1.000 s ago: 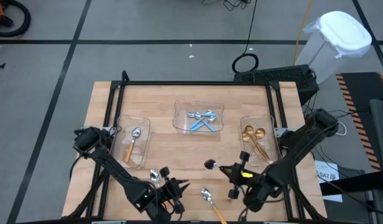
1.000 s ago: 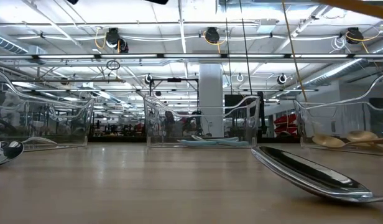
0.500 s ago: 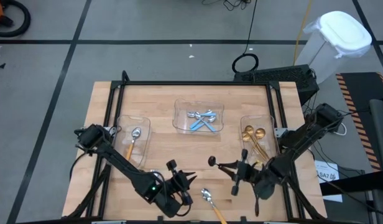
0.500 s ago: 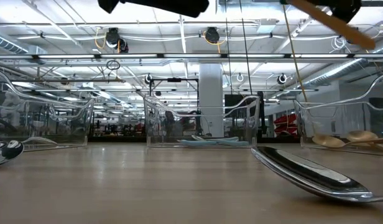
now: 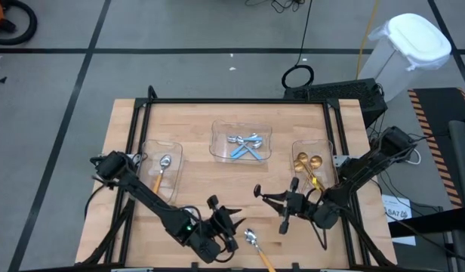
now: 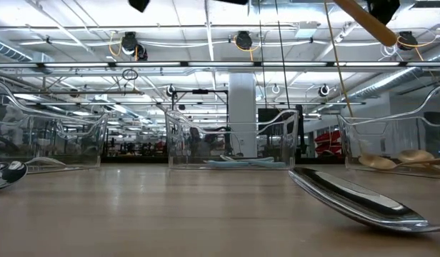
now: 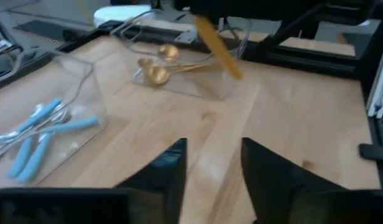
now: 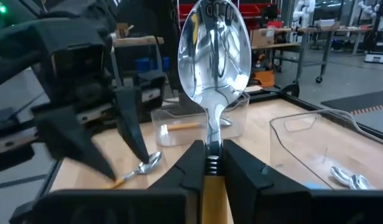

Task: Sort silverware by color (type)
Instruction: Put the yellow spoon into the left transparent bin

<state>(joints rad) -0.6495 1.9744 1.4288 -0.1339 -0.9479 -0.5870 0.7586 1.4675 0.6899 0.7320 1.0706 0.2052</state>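
Note:
My right gripper (image 5: 281, 202) hovers above the table's near middle, shut on an orange-handled spoon whose silver bowl (image 8: 215, 43) sticks up above the fingers. My left gripper (image 5: 231, 217) is open above the near edge, empty, its fingers (image 7: 170, 171) apart. A second orange-handled spoon (image 5: 252, 239) lies flat on the wood beside it. Three clear trays hold sorted spoons: one orange-handled (image 5: 161, 168) in the left tray, blue-handled ones (image 5: 244, 143) in the middle, gold ones (image 5: 308, 165) in the right. My right gripper pinches the spoon between its two fingers (image 8: 193, 167) at the top of the orange handle (image 8: 209, 186), just below the silver neck. The spoon stands across the fingers, bowl up and handle slanting down below them. It is lifted clear of the table.
The left tray (image 5: 146, 181), middle tray (image 5: 217, 147) and right tray (image 5: 329, 177) stand in a row across the table. Another spoon's bowl (image 6: 9, 171) shows at the low view's left. A black frame runs along the table's edges. Bare wood lies between the trays and grippers.
My left gripper has moved toward the table's right, closer to the lying spoon. My right gripper has carried its spoon a little toward the far edge and turned, so the orange handle now slants more steeply in the low view.

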